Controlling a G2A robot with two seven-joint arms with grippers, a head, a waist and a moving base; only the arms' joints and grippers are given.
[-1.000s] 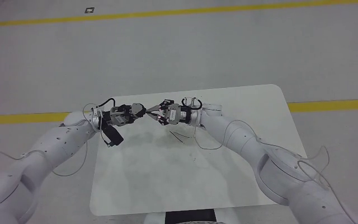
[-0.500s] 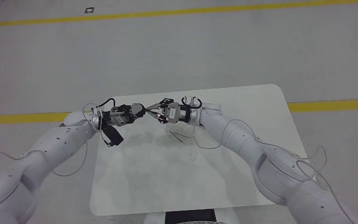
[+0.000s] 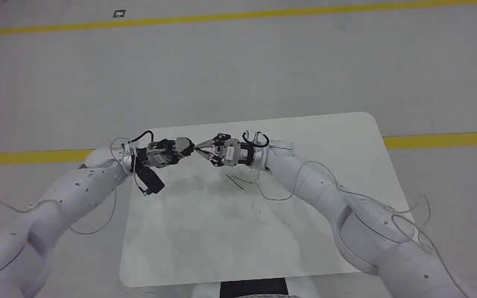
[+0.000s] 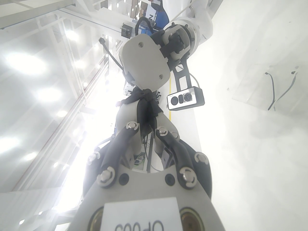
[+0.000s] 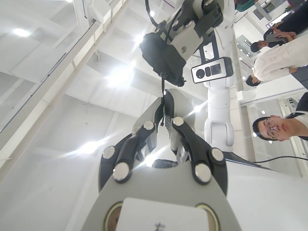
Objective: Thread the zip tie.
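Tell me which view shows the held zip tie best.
The right wrist view: the zip tie runs plainly out of the right gripper. The left wrist view shows its head end; the top view, too small to tell.

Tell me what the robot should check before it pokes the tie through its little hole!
1. Right gripper pinches the tie: ok.
2. Left gripper holds the tie: cannot tell. It is shut, but the black wrap hides the pinch.
3. Grippers meet tip to tip above the table: ok.
4. Tip through the head: not ok. The head looks bare and sticks out past the right gripper.
5. Spare ties out of the way: ok. They lie on the table, apart from the grippers.
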